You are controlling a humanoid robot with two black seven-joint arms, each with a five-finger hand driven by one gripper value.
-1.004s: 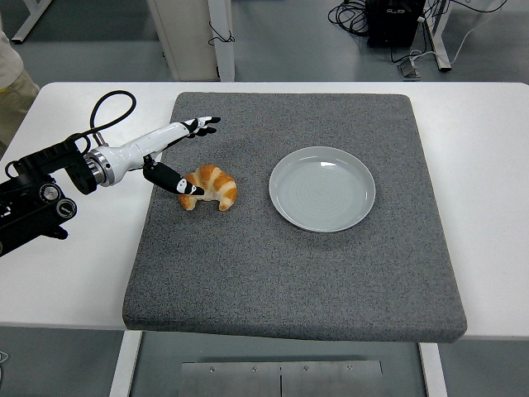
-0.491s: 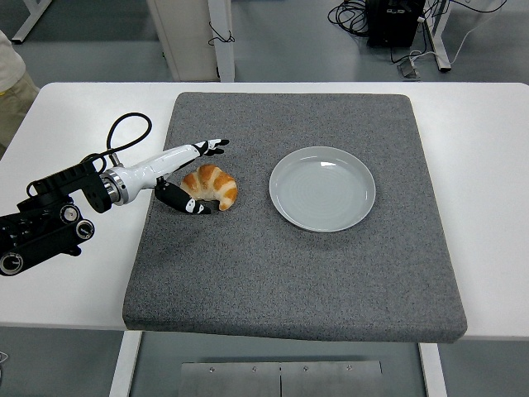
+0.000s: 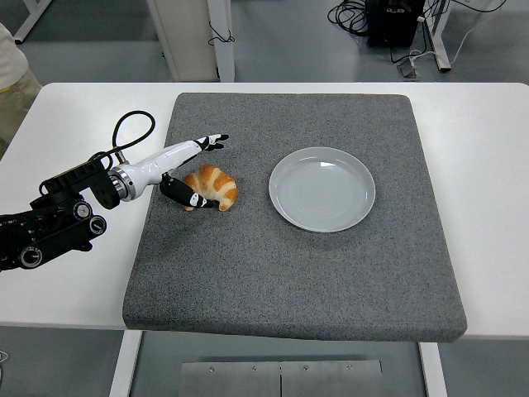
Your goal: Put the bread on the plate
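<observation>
A golden croissant (image 3: pixel 212 186) lies on the grey mat (image 3: pixel 297 273), left of centre. A pale grey plate (image 3: pixel 322 188) sits to its right, with nothing on it. My left hand (image 3: pixel 201 171) reaches in from the left and brackets the croissant. Its white fingers (image 3: pixel 208 142) stretch above and behind the bread, and the black thumb (image 3: pixel 183 195) touches its near-left side. The fingers are spread and not closed around it. The right arm is out of view.
The mat covers most of the white table (image 3: pixel 66 107). A person's clothing (image 3: pixel 10 78) shows at the upper left edge. Table legs and cables stand beyond the far edge.
My left arm has shifted down and forward, then slightly back up. The thumb has come in against the croissant's near-left side. The croissant has not moved.
</observation>
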